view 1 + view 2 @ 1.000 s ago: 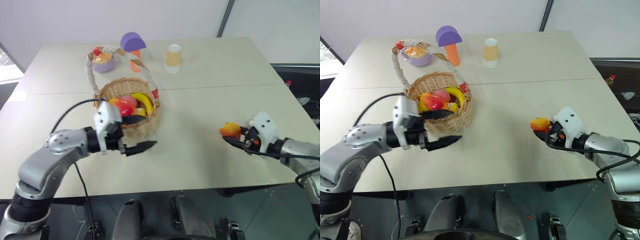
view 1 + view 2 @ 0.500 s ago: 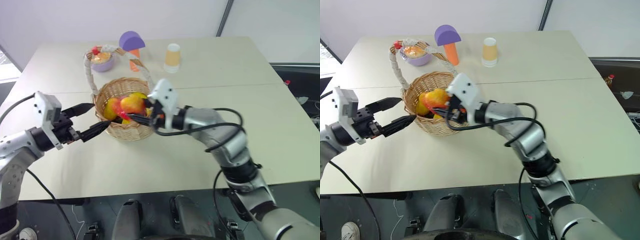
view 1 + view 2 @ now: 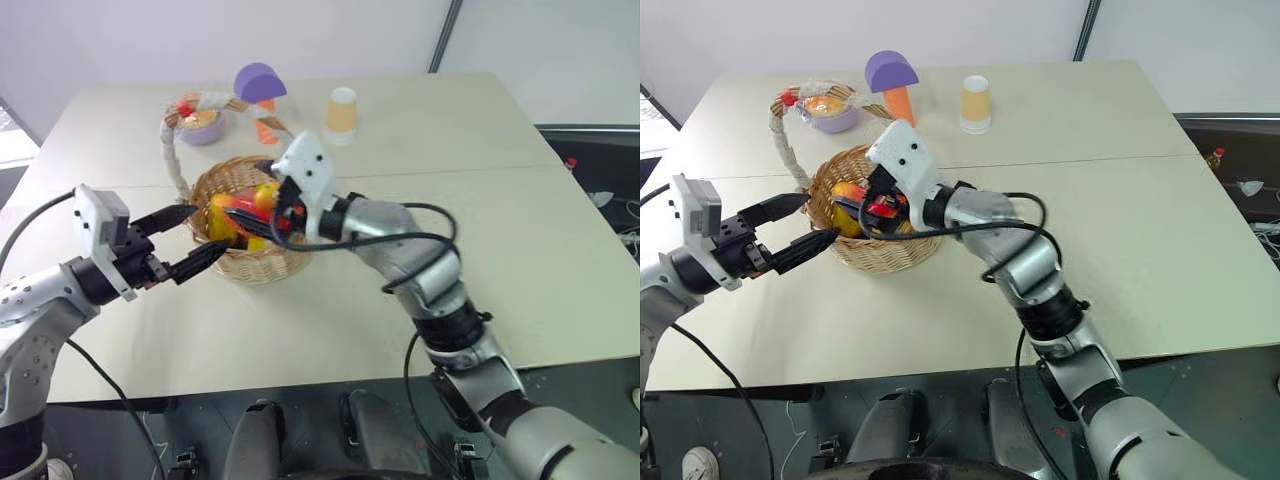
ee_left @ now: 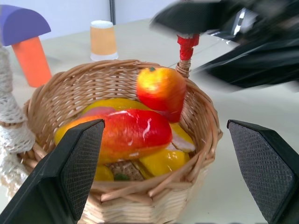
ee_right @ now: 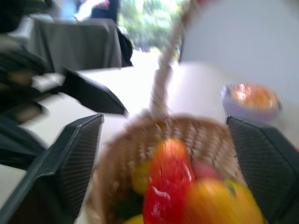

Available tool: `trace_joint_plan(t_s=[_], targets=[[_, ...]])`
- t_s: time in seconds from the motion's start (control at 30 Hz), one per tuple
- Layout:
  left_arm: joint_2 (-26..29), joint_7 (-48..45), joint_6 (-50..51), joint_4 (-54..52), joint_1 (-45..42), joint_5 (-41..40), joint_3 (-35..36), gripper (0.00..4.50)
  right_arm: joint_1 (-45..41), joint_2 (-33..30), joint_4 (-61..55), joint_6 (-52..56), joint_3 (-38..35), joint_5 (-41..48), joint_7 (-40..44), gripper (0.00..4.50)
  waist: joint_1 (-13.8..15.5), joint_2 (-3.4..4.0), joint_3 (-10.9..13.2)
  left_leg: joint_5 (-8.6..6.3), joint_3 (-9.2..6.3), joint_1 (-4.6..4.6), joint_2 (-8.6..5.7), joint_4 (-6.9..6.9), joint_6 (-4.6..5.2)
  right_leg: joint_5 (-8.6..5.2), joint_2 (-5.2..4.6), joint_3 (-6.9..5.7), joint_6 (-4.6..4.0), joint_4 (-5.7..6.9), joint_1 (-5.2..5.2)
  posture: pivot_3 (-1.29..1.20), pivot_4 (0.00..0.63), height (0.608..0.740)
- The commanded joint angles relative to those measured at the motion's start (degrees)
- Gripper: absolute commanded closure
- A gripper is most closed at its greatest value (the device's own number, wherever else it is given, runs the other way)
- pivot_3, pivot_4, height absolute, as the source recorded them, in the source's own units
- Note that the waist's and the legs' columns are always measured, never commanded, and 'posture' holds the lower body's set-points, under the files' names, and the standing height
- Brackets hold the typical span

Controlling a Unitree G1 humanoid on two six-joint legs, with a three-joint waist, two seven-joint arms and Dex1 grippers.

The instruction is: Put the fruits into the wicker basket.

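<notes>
The tall handle makes the wicker basket [image 4: 196, 135] easy to catch, and this is the main risk now. The right gripper [image 3: 862, 207] hangs over the basket with its fingers spread wide and nothing between them, and the red-orange mango [image 4: 160, 92] stands on the pile inside, leaning on the far rim. If this arm pulls away carelessly, its fingers or its cable could catch the tall arched handle [image 3: 175, 150] and drag or tip the basket, and the mango may roll out, because it sits high.

In the left wrist view the mango stands nearly upright, its stem end up. Below it the elongated red-yellow fruit [image 4: 126, 133] lies flat, its long axis going across the basket. The left gripper [image 3: 190, 243], also wide open and empty, is just beside the basket's near wall and could push it.
</notes>
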Motion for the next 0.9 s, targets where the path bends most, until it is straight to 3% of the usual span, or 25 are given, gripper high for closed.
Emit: trace_joint_plan(t_s=[0.03, 0.13, 0.27, 0.6, 0.7, 0.8, 0.9], targets=[[-0.1, 0.2, -0.6, -0.3, -1.0, -0.9, 0.1, 0.00, 4.6, -4.6, -9.0, 4.1, -6.2, 7.8, 3.5, 0.05, 0.0, 0.00, 0.0, 0.00, 0.00, 0.00, -0.01, 0.01, 0.00, 0.00, -0.02, 0.00, 0.00, -0.01, 0.02, 0.00, 0.150, 0.740], [-0.6, 0.3, -0.7, 0.1, -1.6, -1.1, -0.5, 0.00, 8.6, -6.9, -9.8, 7.7, -13.5, 12.3, 1.2, 0.05, -0.2, 0.00, 0.0, 0.00, 0.02, 0.05, -0.02, 0.04, 0.00, 0.00, 0.00, 0.02, 0.00, 0.02, 0.04, 0.00, 0.150, 0.740], [-1.6, 0.7, -0.9, 0.5, -2.3, -1.3, -1.6, 0.00, 10.7, -6.9, -6.2, 6.4, -14.4, 8.9, -3.4, 0.05, -0.3, 0.00, 0.0, 0.00, 0.04, 0.12, -0.03, 0.03, 0.00, -0.01, 0.26, 0.07, -0.02, 0.05, 0.04, 0.00, 0.150, 0.740], [-3.2, 1.5, -1.5, 0.7, -2.9, -1.0, -3.3, 0.00, 0.5, 7.5, 20.2, -10.5, -9.9, -2.7, -12.0, 0.05, -0.4, 0.01, 0.0, 0.00, 0.22, 0.10, 0.15, 0.02, 0.00, -0.03, 0.50, 0.15, -0.24, 0.25, -0.13, 0.00, 0.150, 0.740], [-3.7, 2.0, -1.6, -0.1, -2.2, -1.0, -3.2, 0.00, -0.6, 9.7, 24.1, -13.3, -11.6, -2.3, -12.2, 0.80, -0.2, 0.00, 0.0, 0.00, 0.21, 0.08, 0.14, 0.02, 0.00, -0.02, 0.41, 0.15, -0.25, 0.24, -0.12, 0.00, 0.150, 0.740], [-4.0, 2.4, -1.7, -0.9, -1.4, -1.2, -2.9, 0.00, 0.1, 9.8, 23.7, -14.3, -11.4, -2.0, -11.0, 2.21, -0.2, 0.01, 0.0, 0.00, 0.17, 0.05, 0.14, 0.02, 0.00, -0.02, 0.30, 0.16, -0.24, 0.23, -0.13, 0.00, 0.150, 0.740], [-4.3, 2.5, -1.9, -1.2, -1.0, -1.1, -3.2, 0.00, 1.5, 9.7, 21.6, -14.8, -11.5, -1.9, -11.1, 3.90, -0.3, 0.00, 0.0, 0.00, 0.15, 0.05, 0.15, 0.02, 0.00, -0.02, 0.26, 0.15, -0.24, 0.23, -0.13, 0.00, 0.150, 0.740]])
